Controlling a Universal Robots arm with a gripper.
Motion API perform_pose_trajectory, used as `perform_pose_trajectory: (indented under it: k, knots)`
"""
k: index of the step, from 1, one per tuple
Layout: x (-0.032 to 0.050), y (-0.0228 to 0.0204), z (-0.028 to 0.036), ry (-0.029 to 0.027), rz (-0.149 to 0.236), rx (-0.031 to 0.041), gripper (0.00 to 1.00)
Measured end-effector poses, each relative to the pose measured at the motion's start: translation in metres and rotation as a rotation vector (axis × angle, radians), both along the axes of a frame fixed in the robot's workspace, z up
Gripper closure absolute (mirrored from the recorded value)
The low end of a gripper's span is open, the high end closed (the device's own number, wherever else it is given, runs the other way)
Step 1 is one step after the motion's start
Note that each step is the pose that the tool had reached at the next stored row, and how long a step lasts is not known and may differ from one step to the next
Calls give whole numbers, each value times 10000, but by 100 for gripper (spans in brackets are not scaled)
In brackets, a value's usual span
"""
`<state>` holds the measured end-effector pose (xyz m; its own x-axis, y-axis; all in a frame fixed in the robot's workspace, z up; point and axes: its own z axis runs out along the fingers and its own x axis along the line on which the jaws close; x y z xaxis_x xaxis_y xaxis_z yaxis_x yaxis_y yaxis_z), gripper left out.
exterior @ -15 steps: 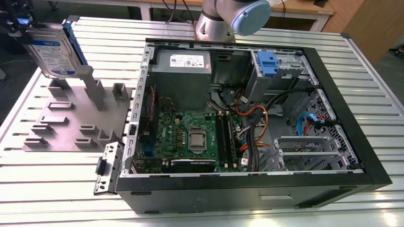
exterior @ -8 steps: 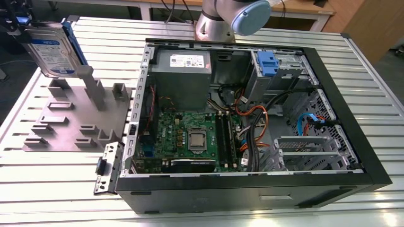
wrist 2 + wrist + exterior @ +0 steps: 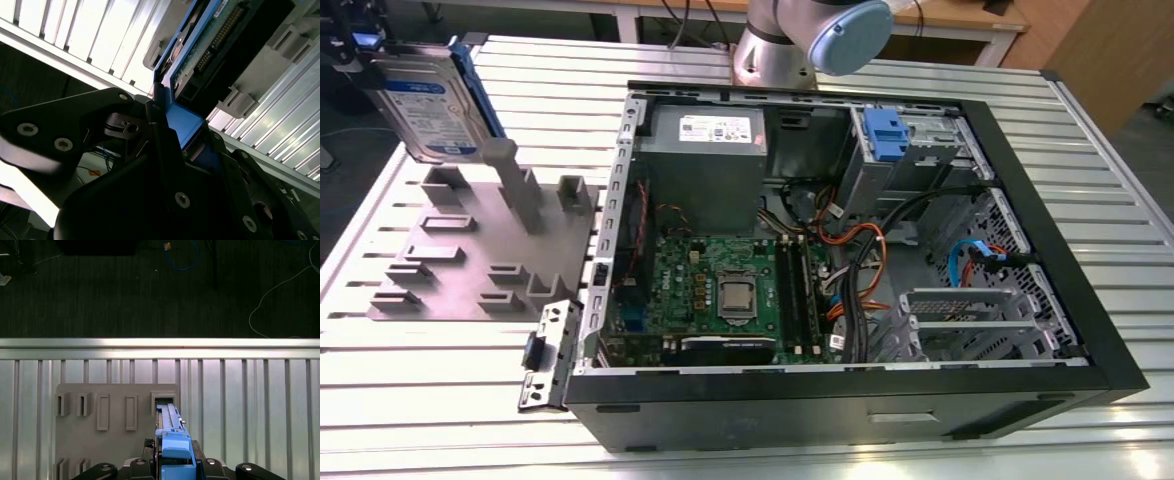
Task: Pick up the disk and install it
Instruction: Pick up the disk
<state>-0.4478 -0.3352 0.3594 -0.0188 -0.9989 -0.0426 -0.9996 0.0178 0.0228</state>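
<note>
Exterior view, disk (image 3: 434, 105) upright over grey fixture (image 3: 467, 270), white blue-banded label, gripper (image 3: 182, 129) clamped on it

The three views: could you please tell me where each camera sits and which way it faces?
Exterior view: off the arm, high, looking down on the table with the open case, the fixture and the raised disk; the arm shows behind the case.
First wrist view: at the wrist, looking down along the disk to the fixture and table; the gripper shows.
Second wrist view: at the wrist, close beside the fingers shut on the disk's blue frame, table behind.
Shared: both wrist views show gripper, disk and table.
</note>
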Motion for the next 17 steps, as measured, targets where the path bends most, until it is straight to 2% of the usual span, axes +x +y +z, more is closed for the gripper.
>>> perform_pose_trajectory:
  k: [17]
  knots:
    - [0,0,69,-1,1,0,63]
